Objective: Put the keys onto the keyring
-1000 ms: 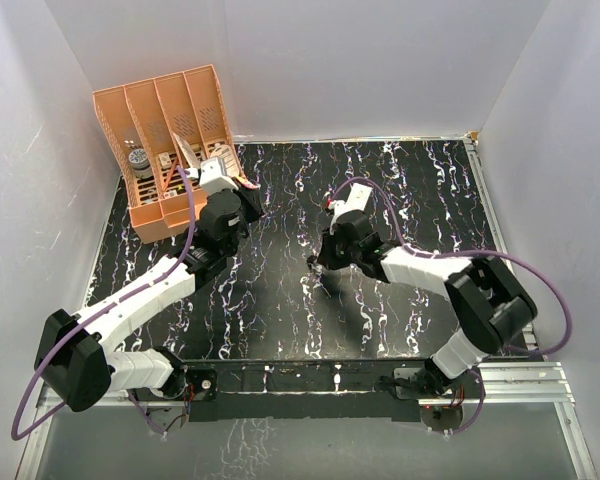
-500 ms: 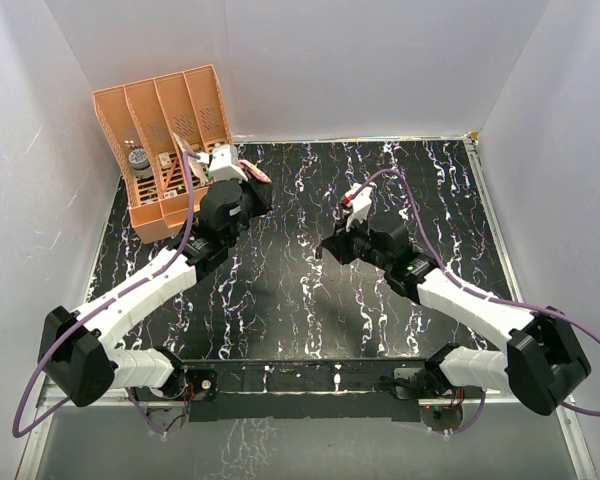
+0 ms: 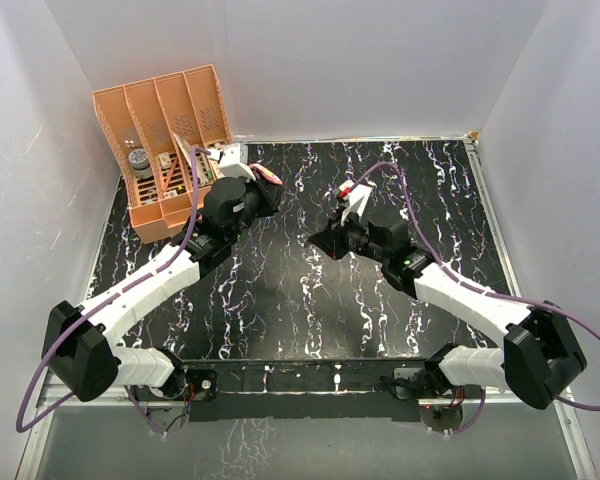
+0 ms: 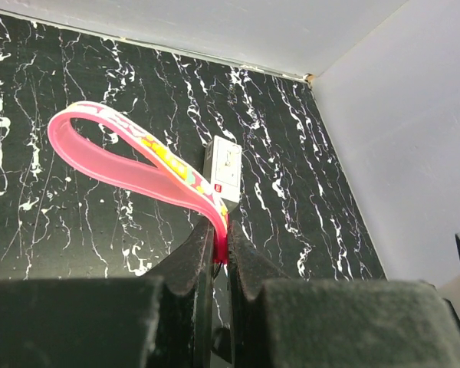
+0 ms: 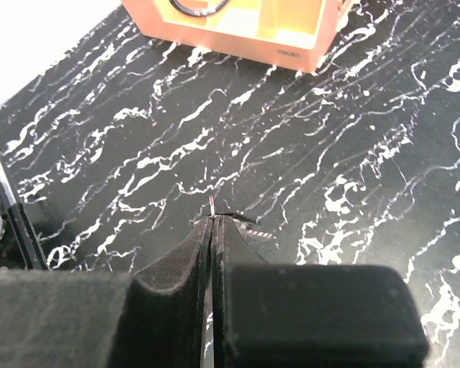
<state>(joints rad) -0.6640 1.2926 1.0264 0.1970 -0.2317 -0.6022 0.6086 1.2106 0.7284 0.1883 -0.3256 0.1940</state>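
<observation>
The keyring's pink strap [image 4: 123, 153] loops up and left from my left gripper [image 4: 221, 247], which is shut on the strap's end. The ring itself is hidden between the fingers. From above, that gripper [image 3: 268, 186] hovers near the orange organizer with the pink strap [image 3: 263, 176] at its tip. My right gripper [image 5: 213, 218] is shut on a key [image 5: 215, 205], a thin metal edge poking out between the tips, with a toothed bit to its right. From above, the right gripper [image 3: 314, 240] sits mid-table, pointing left toward the left gripper, a hand's width apart.
An orange slotted organizer [image 3: 160, 130] with small items stands at the back left, close to the left gripper, and its base [image 5: 238, 31] shows ahead of the right gripper. The right arm's white camera box [image 4: 224, 167] shows beyond the strap. White walls enclose the black marbled table [image 3: 280, 290].
The right gripper has risen off the table with the key and turned to face left, its elbow swinging out to the right. The left gripper has moved slightly farther back and right with the strap.
</observation>
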